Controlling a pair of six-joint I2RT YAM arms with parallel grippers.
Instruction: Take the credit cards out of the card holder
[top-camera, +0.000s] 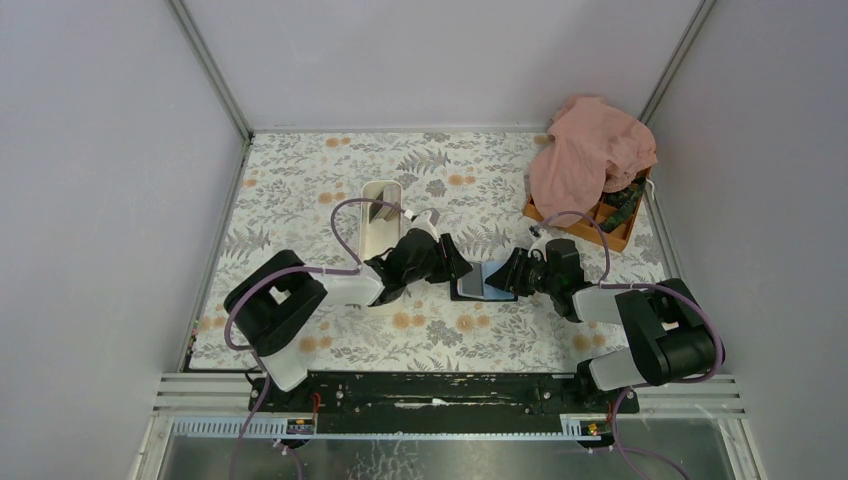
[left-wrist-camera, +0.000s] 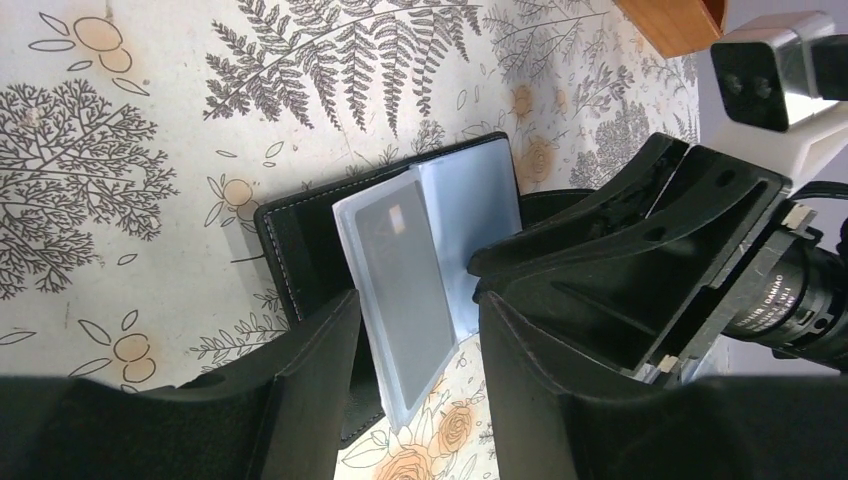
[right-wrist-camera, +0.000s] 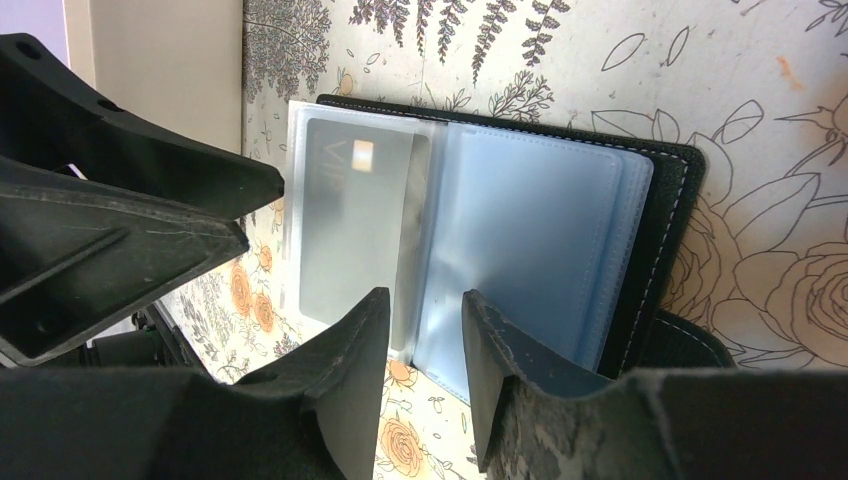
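Note:
The card holder (top-camera: 481, 283) lies open on the floral cloth between my two grippers. In the left wrist view its black cover (left-wrist-camera: 300, 235) is flat, and a clear sleeve holding a grey card (left-wrist-camera: 405, 280) stands up from it. My left gripper (left-wrist-camera: 415, 345) is open, its jaws either side of that sleeve's near edge without gripping it. In the right wrist view the grey card (right-wrist-camera: 350, 235) sits in the left sleeve beside bluish empty sleeves (right-wrist-camera: 525, 240). My right gripper (right-wrist-camera: 425, 335) is open, just above the sleeves' spine at the near edge.
A long white tray (top-camera: 380, 215) stands behind the left arm. An orange box (top-camera: 604, 222) under a pink cloth (top-camera: 590, 150) sits at the back right. The two grippers are tip to tip over the holder, and the left one (right-wrist-camera: 120, 230) fills the left of the right wrist view.

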